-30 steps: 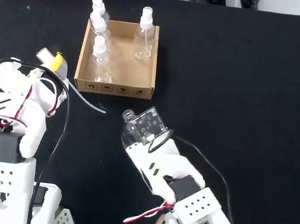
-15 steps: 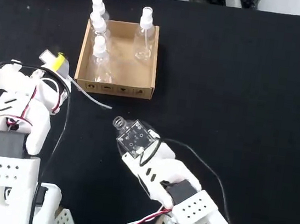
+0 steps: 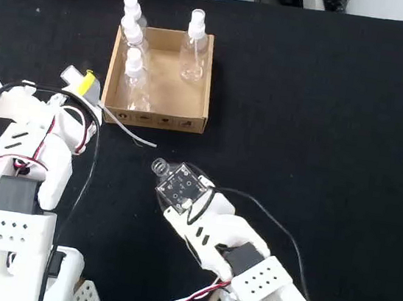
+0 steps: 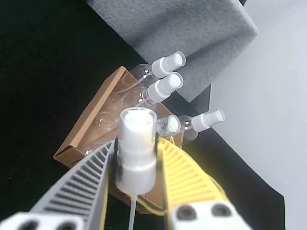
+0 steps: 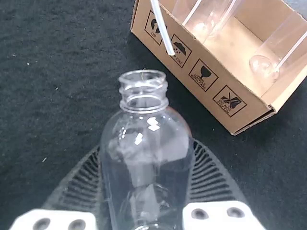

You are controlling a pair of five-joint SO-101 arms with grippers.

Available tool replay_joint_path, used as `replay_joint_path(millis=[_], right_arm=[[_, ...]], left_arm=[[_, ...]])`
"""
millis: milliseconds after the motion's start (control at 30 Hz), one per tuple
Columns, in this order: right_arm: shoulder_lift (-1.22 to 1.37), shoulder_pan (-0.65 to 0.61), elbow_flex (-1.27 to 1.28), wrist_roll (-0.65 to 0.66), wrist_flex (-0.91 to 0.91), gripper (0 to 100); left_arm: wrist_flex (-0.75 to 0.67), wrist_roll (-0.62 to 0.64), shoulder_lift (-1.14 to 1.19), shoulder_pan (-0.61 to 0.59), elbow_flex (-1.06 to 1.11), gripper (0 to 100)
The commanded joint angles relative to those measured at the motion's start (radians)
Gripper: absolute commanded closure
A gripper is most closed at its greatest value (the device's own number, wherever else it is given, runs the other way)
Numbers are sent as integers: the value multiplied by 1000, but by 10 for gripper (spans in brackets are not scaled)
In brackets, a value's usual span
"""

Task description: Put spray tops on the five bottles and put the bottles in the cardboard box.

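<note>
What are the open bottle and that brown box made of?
The bottle looks like clear, glossy plastic: you see straight through it and it carries bright glints, though glass is possible. The box looks like matte brown cardboard: dull face, thin cut edges.

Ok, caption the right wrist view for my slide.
The right gripper holds an uncapped bottle near the cardboard box.

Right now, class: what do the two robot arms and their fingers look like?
The left arm and right arm are white plastic with black motor blocks and red, white and black wires. The left has one grey finger and one yellow finger, both ribbed; the right's fingers are dark and ribbed.
</note>
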Motion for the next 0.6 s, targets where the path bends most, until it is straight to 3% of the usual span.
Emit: replay_joint_path(millis=[0, 567], right_arm=[[-38, -8, 16, 9, -84, 917], [-38, -6, 18, 9, -114, 917]], left_arm=[[-2, -2, -41, 7, -53, 971], [48, -57, -295, 16, 12, 971]])
